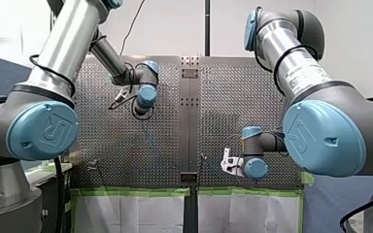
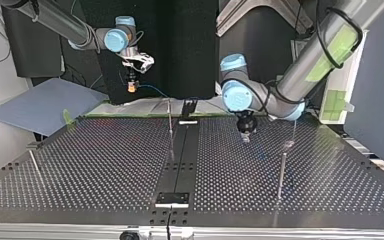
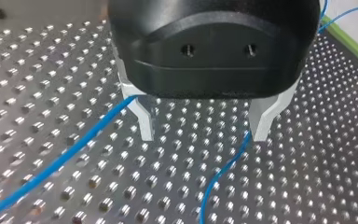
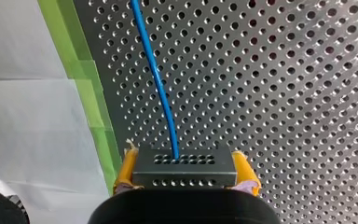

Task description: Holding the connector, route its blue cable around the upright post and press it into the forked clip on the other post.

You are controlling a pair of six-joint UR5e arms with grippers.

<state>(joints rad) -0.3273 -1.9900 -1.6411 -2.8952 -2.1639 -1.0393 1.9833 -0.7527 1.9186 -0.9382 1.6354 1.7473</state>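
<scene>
Surface: perforated table, slim upright post standing.
Right gripper: yellow pads clenched on grey connector, near the table's taped edge.
Blue cable: trails from connector across table.
Left gripper: metal fingers spread, empty; cable beside one.
Progress: early, by my read; routing and clipping both left.

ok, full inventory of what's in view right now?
connector: one, dark grey, clamped in the right tool.
cable: one, blue, from the connector across the table, passing the left tool.
posts: three, metal, standing at the top view's left, middle and right.
table: one, perforated metal, dark centre strip.
tape: green, along the table's edge.
paper: white, beyond the tape.
sheet: one, blue-grey, off the table at the top view's left.
arms: two, silver with blue joints.
left tool: black, metal fingers, open, low over the table.
right tool: yellow pads, shut on the connector.
</scene>
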